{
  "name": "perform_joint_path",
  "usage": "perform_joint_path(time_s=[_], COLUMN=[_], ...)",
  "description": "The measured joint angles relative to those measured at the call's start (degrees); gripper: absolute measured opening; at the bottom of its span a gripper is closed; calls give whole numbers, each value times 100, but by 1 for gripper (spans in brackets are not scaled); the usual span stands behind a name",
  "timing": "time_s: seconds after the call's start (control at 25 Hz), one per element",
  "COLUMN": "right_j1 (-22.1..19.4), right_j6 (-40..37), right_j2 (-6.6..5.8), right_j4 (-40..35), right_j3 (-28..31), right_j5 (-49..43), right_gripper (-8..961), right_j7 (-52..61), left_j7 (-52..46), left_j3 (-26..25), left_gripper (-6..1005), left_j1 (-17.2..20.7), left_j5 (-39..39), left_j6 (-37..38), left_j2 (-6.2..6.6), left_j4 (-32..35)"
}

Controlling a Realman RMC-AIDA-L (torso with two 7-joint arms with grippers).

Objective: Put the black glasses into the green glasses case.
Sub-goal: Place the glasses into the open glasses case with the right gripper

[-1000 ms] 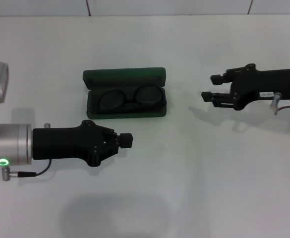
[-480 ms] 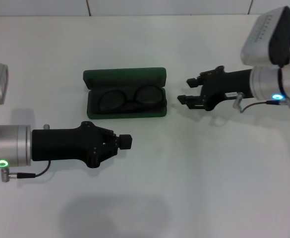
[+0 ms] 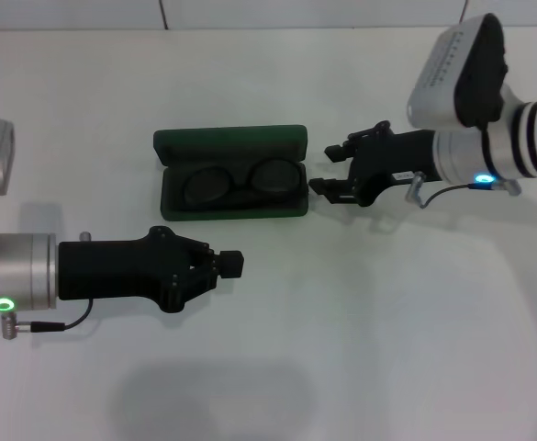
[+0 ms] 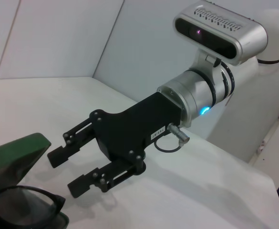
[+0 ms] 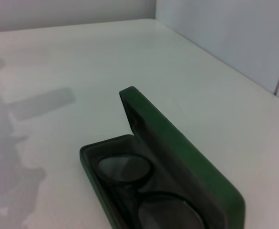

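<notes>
Inside the open green glasses case (image 3: 232,175), black glasses (image 3: 240,182).

A plain white table (image 3: 341,367) fills nearly the whole head view, from the lower edge to just below the top of the frame. A pale wall (image 3: 305,11) forms a narrow band along the top edge, marked by two thin dark vertical seams, one at upper left of centre and one at upper right. Soft grey shadows lie on the table surface at lower left.
</notes>
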Motion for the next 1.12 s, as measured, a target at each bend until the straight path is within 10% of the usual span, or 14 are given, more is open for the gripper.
perform_joint_path(time_s=[1.12], right_j1=[-171], right_j6=[287], right_j2=[-3], right_j4=[-62], right_j3=[95], right_j5=[442], right_gripper=[500], right_j7=[1], left_j7=[9], left_j3=[0], left_gripper=[0], left_j1=[-17], left_j5=[24], left_j6=[1], left_j2=[9], left_j4=[0])
